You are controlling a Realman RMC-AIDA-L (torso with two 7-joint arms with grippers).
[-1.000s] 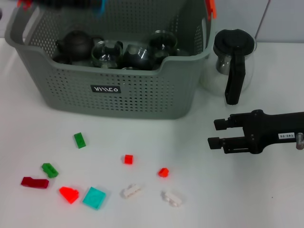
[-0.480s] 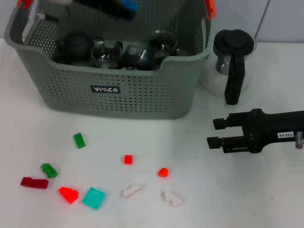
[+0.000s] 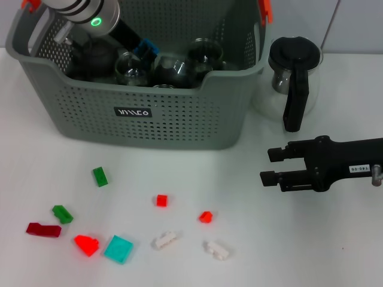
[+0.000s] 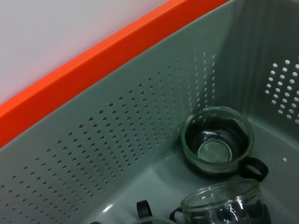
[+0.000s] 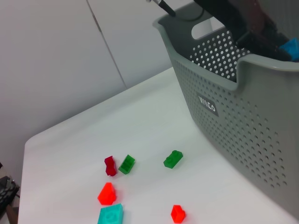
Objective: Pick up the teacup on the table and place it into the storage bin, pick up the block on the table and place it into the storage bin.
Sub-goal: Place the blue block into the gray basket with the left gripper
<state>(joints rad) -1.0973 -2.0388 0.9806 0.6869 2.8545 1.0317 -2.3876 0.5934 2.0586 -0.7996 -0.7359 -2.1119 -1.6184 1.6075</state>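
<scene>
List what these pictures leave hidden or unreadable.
- Left gripper: in the head view the left arm reaches into the storage bin, and the arm partly hides it. The left wrist view shows only the bin's inside and glass teacups, not the blue block the gripper holds.
- Bin floor: hidden by the front wall in the head view.
- Right gripper: absent from its own wrist view.

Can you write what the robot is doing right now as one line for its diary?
left arm: over storage bin, above glass cups | right gripper: open, idle beside pitcher | blocks: one in left gripper, rest on table
</scene>
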